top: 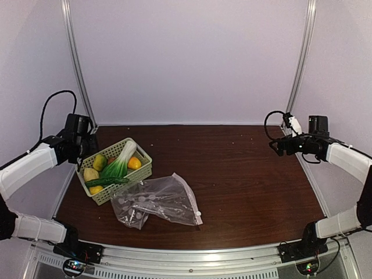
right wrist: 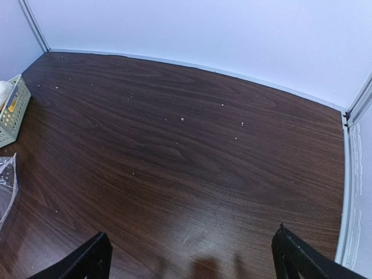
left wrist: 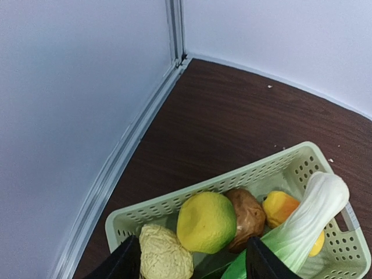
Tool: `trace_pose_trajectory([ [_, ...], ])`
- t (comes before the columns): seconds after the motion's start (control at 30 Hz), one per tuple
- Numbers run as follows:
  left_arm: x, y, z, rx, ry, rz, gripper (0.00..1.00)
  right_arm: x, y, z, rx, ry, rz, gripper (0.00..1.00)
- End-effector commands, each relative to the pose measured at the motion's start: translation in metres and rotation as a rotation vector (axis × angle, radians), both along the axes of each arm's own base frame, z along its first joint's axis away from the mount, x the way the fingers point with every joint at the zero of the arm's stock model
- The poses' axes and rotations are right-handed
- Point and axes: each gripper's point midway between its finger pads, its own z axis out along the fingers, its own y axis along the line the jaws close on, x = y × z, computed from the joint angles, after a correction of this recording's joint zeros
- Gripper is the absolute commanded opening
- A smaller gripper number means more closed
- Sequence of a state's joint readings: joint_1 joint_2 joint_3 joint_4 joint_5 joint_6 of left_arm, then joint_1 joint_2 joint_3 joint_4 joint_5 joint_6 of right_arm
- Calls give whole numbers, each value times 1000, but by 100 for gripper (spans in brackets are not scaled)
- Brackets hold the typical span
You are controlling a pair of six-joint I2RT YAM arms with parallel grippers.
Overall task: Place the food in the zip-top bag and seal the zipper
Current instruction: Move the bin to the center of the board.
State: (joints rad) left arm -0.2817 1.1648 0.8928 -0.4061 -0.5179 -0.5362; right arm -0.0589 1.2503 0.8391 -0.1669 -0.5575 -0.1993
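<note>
The food lies in a pale green slatted basket (top: pixel 142 170): a yellow-green round piece (left wrist: pixel 206 221), a brown piece (left wrist: pixel 250 214), an orange-yellow piece (left wrist: pixel 278 207), a pale knobbly piece (left wrist: pixel 164 254), a leafy stalk with white stem (left wrist: pixel 305 221) and a dark green piece (top: pixel 107 182). The clear dotted zip-top bag (top: pixel 160 199) lies flat in front of the basket, its white slider tab (top: pixel 198 214) at the near right corner. My left gripper (left wrist: pixel 192 261) is open just above the basket's left end. My right gripper (right wrist: pixel 192 261) is open above bare table at the far right.
The dark wooden table (top: pixel 244 174) is enclosed by white walls and metal corner posts (top: pixel 78 64). The basket corner (right wrist: pixel 13 110) and a bag edge (right wrist: pixel 6 183) show at the left of the right wrist view.
</note>
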Motion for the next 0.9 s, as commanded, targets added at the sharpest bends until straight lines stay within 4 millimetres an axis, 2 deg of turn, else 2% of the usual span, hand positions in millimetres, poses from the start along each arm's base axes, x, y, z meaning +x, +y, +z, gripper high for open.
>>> trace_pose_trajectory([
  [0.0, -29, 22, -28, -76, 110, 129, 61, -2, 3, 19, 17, -75, 27, 97],
  [0.13, -44, 31, -40, -161, 163, 175, 62, -3, 5, 9, 5, -73, 53, 97],
  [0.23, -57, 43, -58, -197, 204, 224, 63, 0, 7, 1, 0, -40, 74, 96],
  [0.47, -63, 52, -94, -239, 273, 298, 50, -5, 22, 3, 60, -15, 142, 93],
  [0.7, -66, 61, -106, -215, 279, 343, 44, -3, 31, -9, 44, 36, 188, 91],
  [0.87, -65, 65, -114, -194, 300, 343, 39, -5, 37, -7, 44, 32, 202, 91],
])
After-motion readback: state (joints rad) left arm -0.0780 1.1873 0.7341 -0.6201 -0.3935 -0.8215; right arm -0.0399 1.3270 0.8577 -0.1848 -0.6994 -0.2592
